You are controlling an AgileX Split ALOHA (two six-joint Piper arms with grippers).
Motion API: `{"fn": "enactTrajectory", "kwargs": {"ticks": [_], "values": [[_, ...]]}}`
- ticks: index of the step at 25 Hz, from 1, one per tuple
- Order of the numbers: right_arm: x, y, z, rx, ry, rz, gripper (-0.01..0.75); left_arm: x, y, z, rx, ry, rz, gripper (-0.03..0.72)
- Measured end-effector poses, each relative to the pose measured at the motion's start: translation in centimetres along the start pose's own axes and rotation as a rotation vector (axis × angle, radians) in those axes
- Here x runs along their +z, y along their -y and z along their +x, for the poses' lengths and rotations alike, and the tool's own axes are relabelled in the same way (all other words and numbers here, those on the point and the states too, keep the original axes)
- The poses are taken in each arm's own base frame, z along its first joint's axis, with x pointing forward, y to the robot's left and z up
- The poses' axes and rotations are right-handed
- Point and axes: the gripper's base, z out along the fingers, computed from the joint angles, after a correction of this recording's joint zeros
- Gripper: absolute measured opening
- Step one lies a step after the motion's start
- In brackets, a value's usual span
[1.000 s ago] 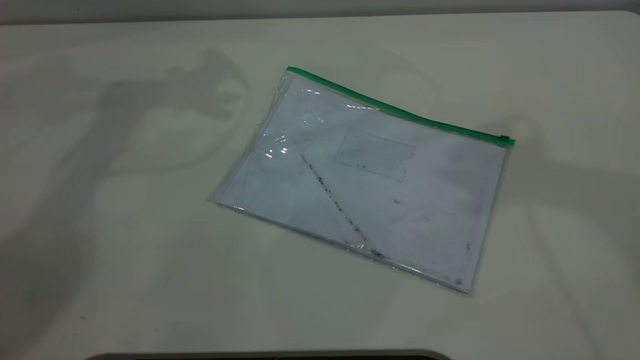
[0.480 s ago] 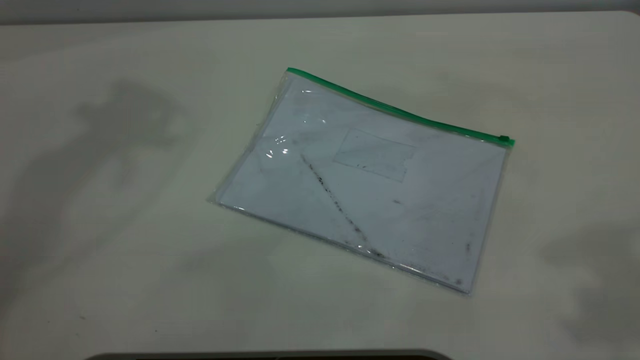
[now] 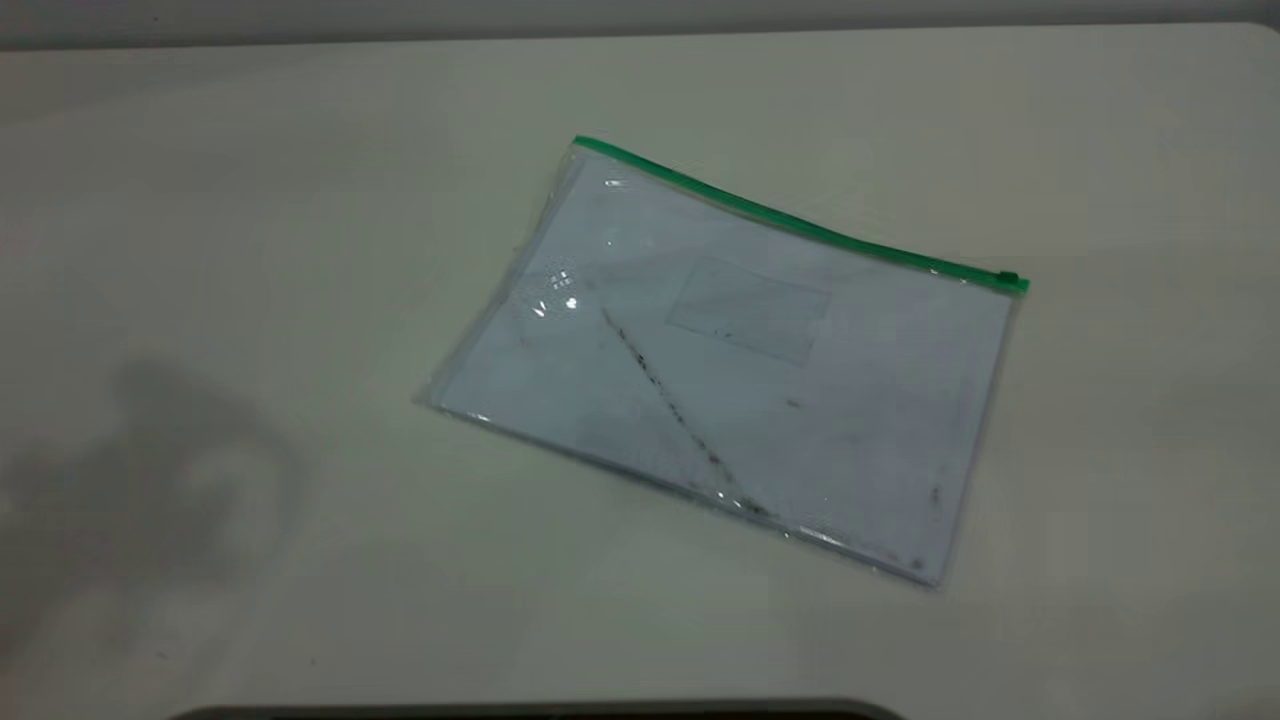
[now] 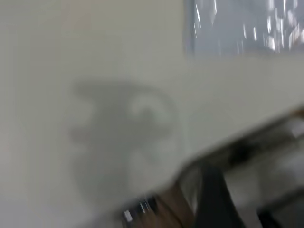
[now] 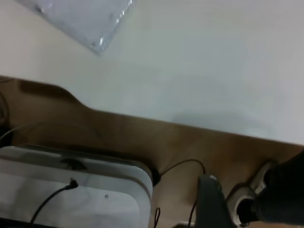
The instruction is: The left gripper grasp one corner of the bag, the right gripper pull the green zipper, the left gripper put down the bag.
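The bag point(image 3: 730, 370) lies flat on the white table point(image 3: 250, 250), a clear pouch with a white sheet, a dark diagonal smudge and a small window. The green zipper point(image 3: 790, 222) runs along its far edge, with the slider tab point(image 3: 1008, 279) at the right end. Neither gripper shows in the exterior view. The left gripper point(image 4: 218, 199) appears only as a dark blurred part in its wrist view, far from the bag's corner point(image 4: 237, 28). The right gripper point(image 5: 213, 204) is over the table's edge, away from the bag's corner point(image 5: 85, 19).
A faint arm shadow point(image 3: 150, 460) lies on the table at the front left. Beyond the table edge, the right wrist view shows a brown floor, a white box point(image 5: 71, 190) with black cables and a dark object point(image 5: 285, 194).
The arm shadows have slid off the bag's surroundings: the left one moved toward the front left, the right one has left the table. The bag has not moved.
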Motion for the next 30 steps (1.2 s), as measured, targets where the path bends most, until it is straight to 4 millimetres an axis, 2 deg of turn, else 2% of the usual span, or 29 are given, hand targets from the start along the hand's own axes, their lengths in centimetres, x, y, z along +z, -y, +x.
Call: {"fn": "enactTrajectory", "kwargs": {"ticks": [4,7,13,16,20,25,30], "values": [[-0.7,-0.1,0.8,-0.004,0.073,0.003,0.506,2.6,0.9,5.5,-0.086,-0.108,0.024,0.509],[-0.9,-0.1,0.9,-0.011,0.088,-0.001,0.506,3.8,1.6,9.2,-0.110,-0.145,0.029,0.509],[-1.0,-0.4,1.0,-0.006,0.096,-0.030,0.506,4.1,2.5,15.5,-0.111,-0.072,-0.054,0.509],[-1.0,-0.4,1.0,-0.006,0.096,-0.031,0.506,3.7,2.9,17.8,-0.116,0.030,-0.107,0.509],[-1.0,-0.4,1.0,-0.005,0.096,-0.032,0.506,2.5,3.3,20.0,-0.096,0.253,-0.192,0.509],[-1.0,-0.5,1.0,-0.005,0.102,-0.032,0.506,1.6,4.0,22.8,-0.079,0.450,-0.238,0.509],[-2.7,-0.4,2.6,0.041,0.264,-0.006,0.506,1.2,4.6,24.9,-0.062,0.597,-0.263,0.509]]}}
